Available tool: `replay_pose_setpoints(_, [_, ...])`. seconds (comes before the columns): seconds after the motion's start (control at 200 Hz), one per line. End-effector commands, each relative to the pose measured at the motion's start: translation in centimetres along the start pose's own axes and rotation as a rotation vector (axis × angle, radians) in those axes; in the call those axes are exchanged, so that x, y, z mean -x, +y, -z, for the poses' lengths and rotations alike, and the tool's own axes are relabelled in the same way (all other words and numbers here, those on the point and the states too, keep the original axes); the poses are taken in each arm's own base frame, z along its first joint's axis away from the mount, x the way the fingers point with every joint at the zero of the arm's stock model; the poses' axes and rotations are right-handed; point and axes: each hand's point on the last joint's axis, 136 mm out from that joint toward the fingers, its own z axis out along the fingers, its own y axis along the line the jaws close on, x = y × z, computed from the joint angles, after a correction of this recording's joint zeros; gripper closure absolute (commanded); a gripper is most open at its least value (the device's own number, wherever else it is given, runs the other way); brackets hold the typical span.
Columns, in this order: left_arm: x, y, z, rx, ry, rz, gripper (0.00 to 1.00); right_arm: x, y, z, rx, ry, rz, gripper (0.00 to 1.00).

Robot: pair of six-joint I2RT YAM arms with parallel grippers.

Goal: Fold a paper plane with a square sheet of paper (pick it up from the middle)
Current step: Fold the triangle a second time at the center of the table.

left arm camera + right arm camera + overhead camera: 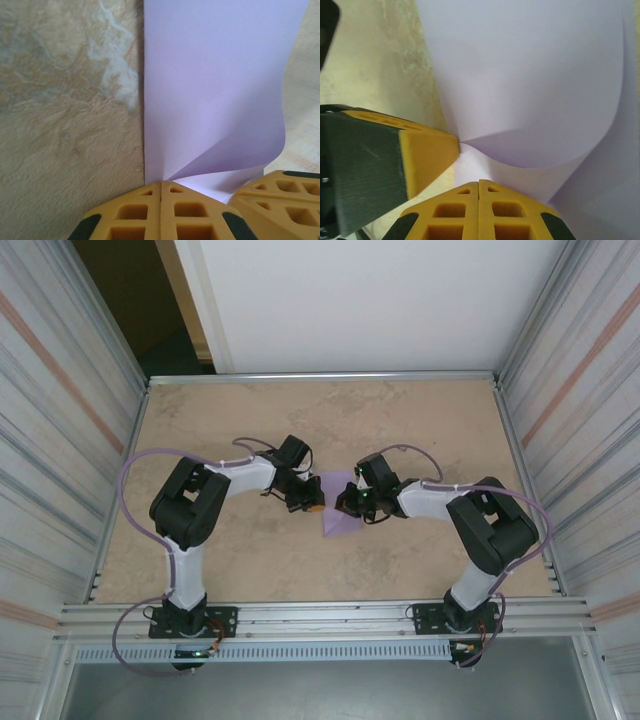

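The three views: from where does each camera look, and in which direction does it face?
Top external: above and behind the robot, looking down at the table; both arms show, left claw and right claw meeting at the lavender sheet.
Left wrist: on the left arm, looking along its shut fingers at the sheet's curled edge.
Right wrist: likewise, over its own shut fingers.
Shared: each wrist view catches the other claw's finger beside its own.

Square sheet of paper (215, 75): plain lavender. Fingers (135, 212): orange-yellow, black side panels. Counter (65, 125): mottled beige with pale stone-like veining.
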Motion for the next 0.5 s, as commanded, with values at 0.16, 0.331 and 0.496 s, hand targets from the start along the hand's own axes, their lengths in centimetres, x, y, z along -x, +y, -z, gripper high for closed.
replay_pose_setpoints(0.16, [-1.1,4.2,-1.2,0.164,0.043,0.041,1.0,-1.1,-4.7,-0.9,-0.114,0.031,-0.052,1.0])
replay_pose_setpoints(0.331, [-0.3,2.9,-0.7,0.138,0.032,0.017,1.0,-2.1,-6.9,-1.3,-0.164,0.04,-0.086,1.0])
replay_pose_setpoints(0.496, [1.3,-3.0,2.2,-0.009,-0.051,-0.078,1.0,-2.7,-8.3,-1.4,-0.198,0.038,-0.123,1.0])
